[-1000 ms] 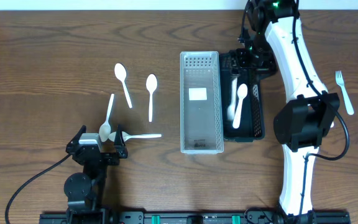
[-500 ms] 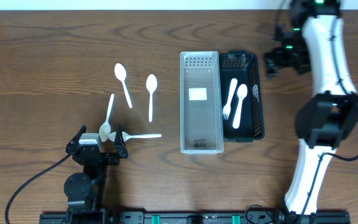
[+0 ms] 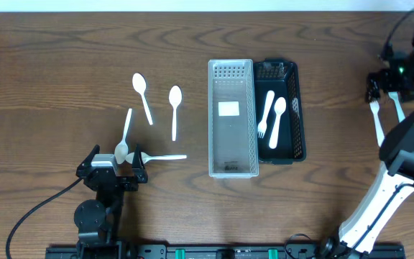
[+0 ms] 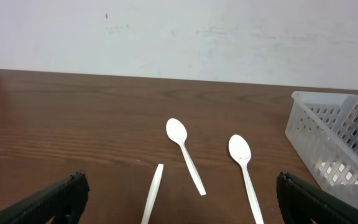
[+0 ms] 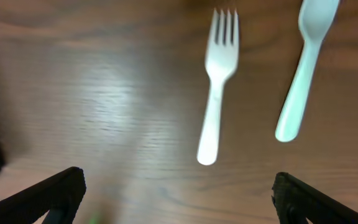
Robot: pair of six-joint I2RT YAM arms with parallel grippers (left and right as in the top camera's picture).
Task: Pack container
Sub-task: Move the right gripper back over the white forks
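A clear basket [image 3: 231,119] and a black basket [image 3: 296,108] stand side by side mid-table. The black one holds a white fork [image 3: 265,115] and a white spoon [image 3: 277,121]. Several white spoons lie at left [image 3: 142,98] [image 3: 175,111] [image 3: 125,134] [image 3: 162,157]. My left gripper [image 3: 113,165] [image 4: 182,202] is open and empty just short of them; its wrist view shows two spoons [image 4: 185,152] [image 4: 244,167] and a handle [image 4: 153,198]. My right gripper [image 3: 389,79] [image 5: 179,199] is open and empty at the far right, above a white fork [image 5: 218,84] [image 3: 376,122] and a second white utensil [image 5: 303,74] [image 3: 396,108].
The clear basket [image 4: 340,140] shows at the right of the left wrist view, with a pale wall behind the table. The right arm's white links [image 3: 408,144] run down the right edge of the overhead view. The table's far edge lies along the top.
My right arm has swung right from over the black basket to the table's far right edge. A fork now shows beside the spoon in the black basket. The left arm has not moved.
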